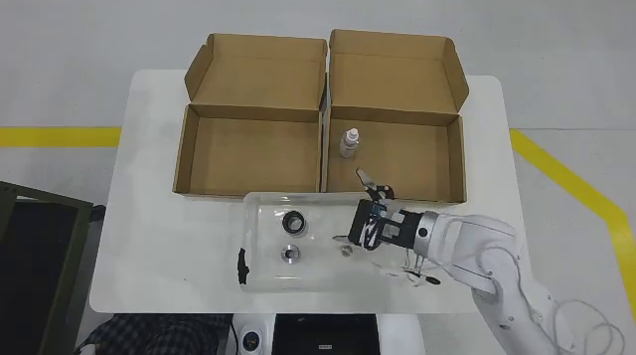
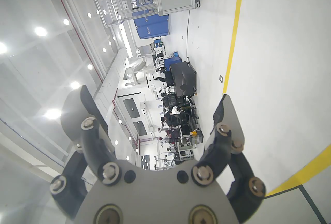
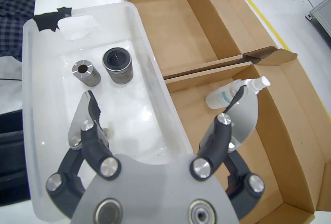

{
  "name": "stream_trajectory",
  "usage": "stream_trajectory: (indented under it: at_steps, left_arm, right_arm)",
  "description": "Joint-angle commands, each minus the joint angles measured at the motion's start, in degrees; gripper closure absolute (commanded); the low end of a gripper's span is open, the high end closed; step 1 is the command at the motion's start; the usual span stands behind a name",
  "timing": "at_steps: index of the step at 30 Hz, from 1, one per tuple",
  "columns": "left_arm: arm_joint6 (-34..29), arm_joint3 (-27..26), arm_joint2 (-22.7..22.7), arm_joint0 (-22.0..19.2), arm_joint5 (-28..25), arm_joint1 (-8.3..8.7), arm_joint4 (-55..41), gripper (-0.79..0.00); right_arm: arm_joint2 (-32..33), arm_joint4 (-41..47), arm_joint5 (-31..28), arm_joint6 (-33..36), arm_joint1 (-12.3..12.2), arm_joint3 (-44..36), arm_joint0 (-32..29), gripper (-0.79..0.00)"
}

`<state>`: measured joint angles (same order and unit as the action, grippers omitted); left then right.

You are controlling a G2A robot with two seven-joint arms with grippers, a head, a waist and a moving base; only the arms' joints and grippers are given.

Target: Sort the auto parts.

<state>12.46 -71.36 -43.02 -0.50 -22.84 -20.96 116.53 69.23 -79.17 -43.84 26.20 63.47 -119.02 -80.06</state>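
Observation:
A clear plastic bin (image 1: 260, 206) sits at the table's front with three parts in it: a ring-shaped bearing (image 1: 294, 223) (image 3: 118, 64), a smaller slotted cylinder (image 1: 288, 253) (image 3: 86, 73) and a small part near my right gripper's finger. My right gripper (image 1: 358, 214) (image 3: 165, 98) hangs open over the bin's right end. One of its fingers (image 3: 89, 103) is above the bin floor, the other (image 3: 243, 98) over the right box. Nothing is between them. A white spray bottle (image 1: 350, 141) (image 3: 222, 98) lies in the right cardboard box (image 1: 437, 161). My left gripper (image 2: 155, 103) is open, empty and points out at the room.
The left cardboard box (image 1: 248, 156) (image 3: 181, 23) stands open with nothing in it, flush against the right one. Black tape (image 1: 240, 266) (image 3: 49, 20) marks the bin's left rim. A dark green cart (image 1: 40, 246) stands off the table's left side.

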Motion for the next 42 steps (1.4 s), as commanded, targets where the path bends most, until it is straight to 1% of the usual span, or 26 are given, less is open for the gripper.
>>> stream_trajectory:
  at_steps: [1, 8, 17, 23, 39, 41, 42]
  left_arm:
    - [0.0, 0.0, 0.0, 0.0, 0.0, 0.00, 0.0, -0.785]
    - [0.0, 0.0, 0.0, 0.0, 0.0, 0.00, 0.0, -0.785]
    - [0.0, 0.0, 0.0, 0.0, 0.0, 0.00, 0.0, -0.785]
    - [0.0, 0.0, 0.0, 0.0, 0.0, 0.00, 0.0, -0.785]
    - [0.0, 0.0, 0.0, 0.0, 0.0, 0.00, 0.0, -0.785]
    - [0.0, 0.0, 0.0, 0.0, 0.0, 0.00, 0.0, -0.785]
    - [0.0, 0.0, 0.0, 0.0, 0.0, 0.00, 0.0, -0.785]
  right_arm:
    - [-0.5, -1.1, -0.7, 1.6, -0.1, -0.8, -0.1, -0.785]
    - [-2.5, -3.6, -3.0, 7.7, -0.5, -2.9, -0.8, -0.785]
    - [-6.4, -2.9, -5.7, 14.6, -0.7, -2.6, -0.3, -0.785]
    - [-8.4, -2.1, -5.9, 18.3, -0.7, -1.8, 1.2, -0.785]
    - [-12.0, -3.5, -4.4, 23.4, -0.8, 0.0, 3.5, -0.785]
    - [-12.3, -3.5, -4.2, 23.9, -0.8, 0.1, 3.7, -0.770]
    - [-12.5, -3.6, -4.2, 24.2, -0.9, 0.2, 3.8, -0.748]
